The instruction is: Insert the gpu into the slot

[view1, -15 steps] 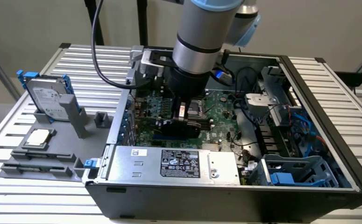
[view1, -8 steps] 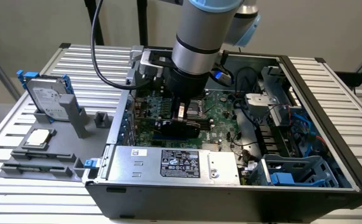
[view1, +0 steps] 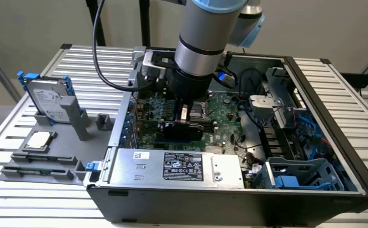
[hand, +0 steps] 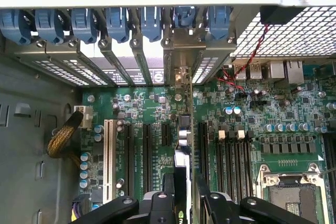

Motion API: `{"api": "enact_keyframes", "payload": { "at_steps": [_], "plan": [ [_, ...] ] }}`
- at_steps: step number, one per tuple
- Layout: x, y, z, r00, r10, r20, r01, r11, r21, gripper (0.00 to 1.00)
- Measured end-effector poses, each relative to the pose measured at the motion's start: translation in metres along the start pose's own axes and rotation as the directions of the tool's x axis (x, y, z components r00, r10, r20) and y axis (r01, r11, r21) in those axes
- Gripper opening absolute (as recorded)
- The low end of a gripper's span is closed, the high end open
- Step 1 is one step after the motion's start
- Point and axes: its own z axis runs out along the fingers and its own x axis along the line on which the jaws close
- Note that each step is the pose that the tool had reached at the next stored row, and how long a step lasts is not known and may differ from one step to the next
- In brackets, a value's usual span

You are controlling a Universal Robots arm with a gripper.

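Gpu (hand: 181, 182) edge-on, clamped in jaws; black slots (hand: 147, 150) close either side.

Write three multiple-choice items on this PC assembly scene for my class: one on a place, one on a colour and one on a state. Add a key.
1. Where does the hard drive stand?
A. in the grey fixture outside the case, at the exterior view's left
B. on a chair
C. on the floor

2. On the motherboard, what colour is the long connector that differs from its neighbours?
A. red
B. white
C. yellow

3. What state is the gpu in?
A. lying loose on the floor
B. leaning against a wall
C. gripped by the claw over the motherboard

Key:
1 A: the drive stands in the fixture beside the case.
2 B: the wrist view shows one white strip among dark ones.
3 C: the claw's fingers close on the card inside the case.
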Motion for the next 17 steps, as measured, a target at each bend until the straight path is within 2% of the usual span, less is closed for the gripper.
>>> {"api": "enact_keyframes", "payload": {
  "at_steps": [12,17],
  "plan": [
    [-0.0013,0.0002,-0.0002,1.0,-0.007,-0.0015,0.007,1.0,-0.002,0.26],
    [-0.0012,0.0001,0.0006,1.0,-0.007,-0.0016,0.007,1.0,-0.0057,0.26]
  ]
}}
